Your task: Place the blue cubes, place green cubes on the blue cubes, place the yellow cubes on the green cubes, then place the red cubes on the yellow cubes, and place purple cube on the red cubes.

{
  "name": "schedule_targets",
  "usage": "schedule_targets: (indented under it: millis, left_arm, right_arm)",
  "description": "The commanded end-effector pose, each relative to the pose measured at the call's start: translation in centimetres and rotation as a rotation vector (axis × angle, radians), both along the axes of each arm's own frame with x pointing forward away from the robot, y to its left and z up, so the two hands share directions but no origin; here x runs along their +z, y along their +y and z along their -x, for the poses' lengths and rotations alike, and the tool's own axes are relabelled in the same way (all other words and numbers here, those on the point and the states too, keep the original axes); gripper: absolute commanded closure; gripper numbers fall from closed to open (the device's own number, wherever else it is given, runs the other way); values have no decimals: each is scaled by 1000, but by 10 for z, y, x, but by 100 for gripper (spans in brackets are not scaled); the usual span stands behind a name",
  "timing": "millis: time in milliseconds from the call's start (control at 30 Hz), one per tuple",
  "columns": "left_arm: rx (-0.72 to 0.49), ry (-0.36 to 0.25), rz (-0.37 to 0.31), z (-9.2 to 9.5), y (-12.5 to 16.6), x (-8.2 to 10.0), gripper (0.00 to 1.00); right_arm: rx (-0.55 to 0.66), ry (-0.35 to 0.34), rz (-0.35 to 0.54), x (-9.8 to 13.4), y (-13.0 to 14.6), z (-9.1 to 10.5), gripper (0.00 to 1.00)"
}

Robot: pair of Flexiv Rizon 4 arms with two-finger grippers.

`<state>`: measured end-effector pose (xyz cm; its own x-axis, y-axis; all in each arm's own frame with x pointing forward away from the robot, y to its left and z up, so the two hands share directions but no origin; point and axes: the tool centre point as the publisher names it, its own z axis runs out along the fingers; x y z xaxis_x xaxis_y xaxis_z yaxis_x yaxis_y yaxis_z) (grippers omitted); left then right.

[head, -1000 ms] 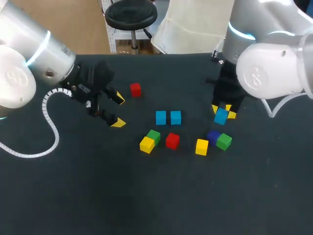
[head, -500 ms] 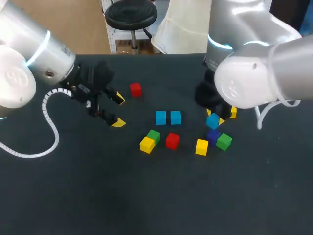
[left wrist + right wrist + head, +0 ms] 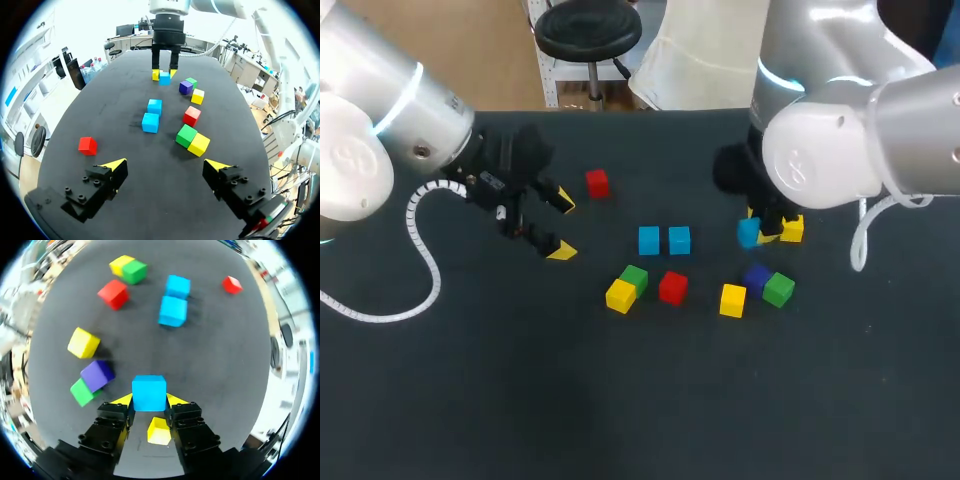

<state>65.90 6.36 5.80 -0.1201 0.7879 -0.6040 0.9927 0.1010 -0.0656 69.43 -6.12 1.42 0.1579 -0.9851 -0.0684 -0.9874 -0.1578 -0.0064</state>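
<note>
The right gripper (image 3: 149, 400) has its fingers clamped on a blue cube (image 3: 149, 389), seemingly lifted off the table (image 3: 620, 420) toward its right edge. Two more blue cubes (image 3: 649, 240) sit side by side mid-table. This looks like the base-laying step: next, lower it in line beside them, then release. The left gripper (image 3: 562, 226) hangs empty, fingers apart, toward the left edge

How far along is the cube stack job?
Looks done: two blue cubes side by side mid-table. In hand: right gripper shut on a third blue cube. Remaining: nothing stacked; green cubes, yellow cubes, red cubes and purple cube lie loose. The left gripper is open, empty.
</note>
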Motion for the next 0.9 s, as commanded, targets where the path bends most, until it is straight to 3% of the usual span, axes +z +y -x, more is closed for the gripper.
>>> schedule_targets:
  millis: [33,500,900]
  left_arm:
    - [-2,-3,3,0,1,-1,0]
    - [-2,-3,3,0,1,-1,0]
    - [-2,-3,3,0,1,-1,0]
  right_arm:
    - [-125,-13,-43,-6,3,-1,100]
    - [-217,18,-28,-11,23,-6,100]
    - [-166,20,26,-16,41,-10,100]
